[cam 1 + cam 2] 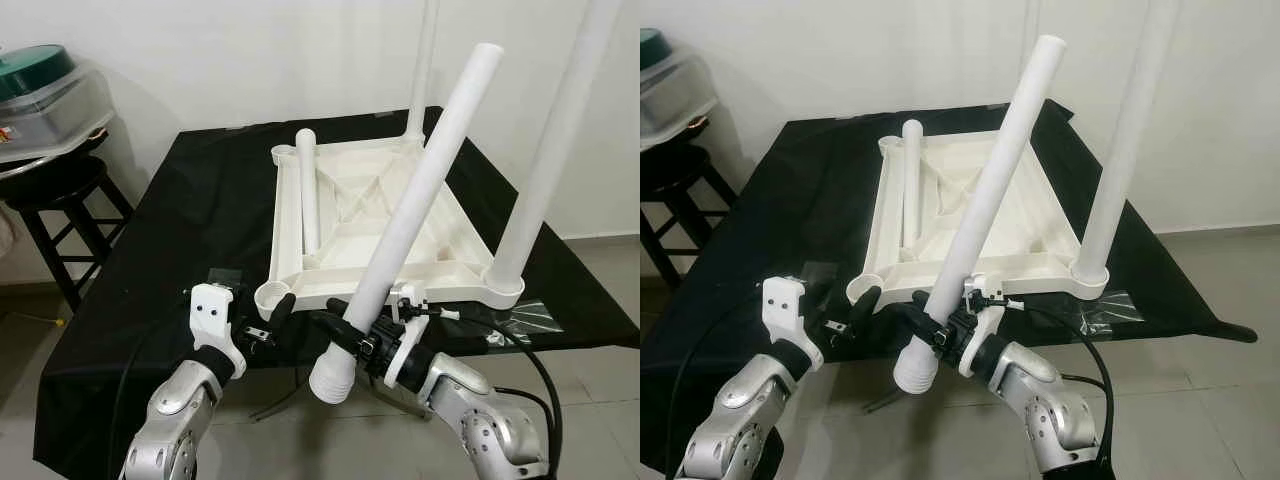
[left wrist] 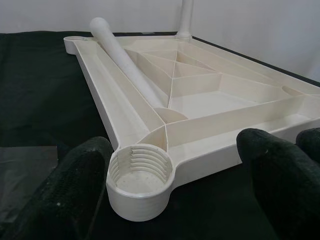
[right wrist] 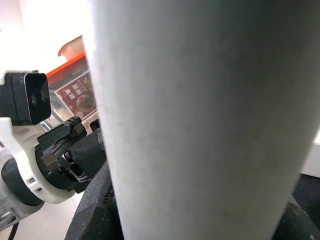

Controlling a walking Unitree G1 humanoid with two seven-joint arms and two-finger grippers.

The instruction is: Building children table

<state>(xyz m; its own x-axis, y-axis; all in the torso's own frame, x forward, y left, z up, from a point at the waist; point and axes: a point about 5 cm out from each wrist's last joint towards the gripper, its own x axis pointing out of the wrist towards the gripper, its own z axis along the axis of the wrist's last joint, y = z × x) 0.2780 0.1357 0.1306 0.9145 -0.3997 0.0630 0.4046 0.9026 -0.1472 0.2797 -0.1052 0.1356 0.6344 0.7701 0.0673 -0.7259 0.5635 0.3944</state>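
Lying upside down on a black-draped surface (image 1: 180, 220), the white plastic table top (image 1: 440, 235) shows its ribbed underside. Two legs already stand upright in its sockets: one at the far corner (image 1: 422, 70), one at the near right corner (image 1: 550, 150). A third loose leg (image 1: 308, 190) rests flat inside the tray along its left rail.

Right gripper (image 1: 352, 325) is clamped around a fourth leg (image 1: 420, 185) near its threaded lower end; the leg is tilted, its top leaning away and to the right, its flared base hanging over the near edge of the surface, just right of the empty socket.

Left gripper (image 1: 268, 318) has its fingers (image 2: 75, 185) spread, straddling the empty near left corner socket (image 2: 140, 175); internal threads visible in the socket. One finger sits just beside the socket wall; contact cannot be told.

At far left, a dark stool (image 1: 60, 195) carries a lidded container with a green top (image 1: 40, 90)
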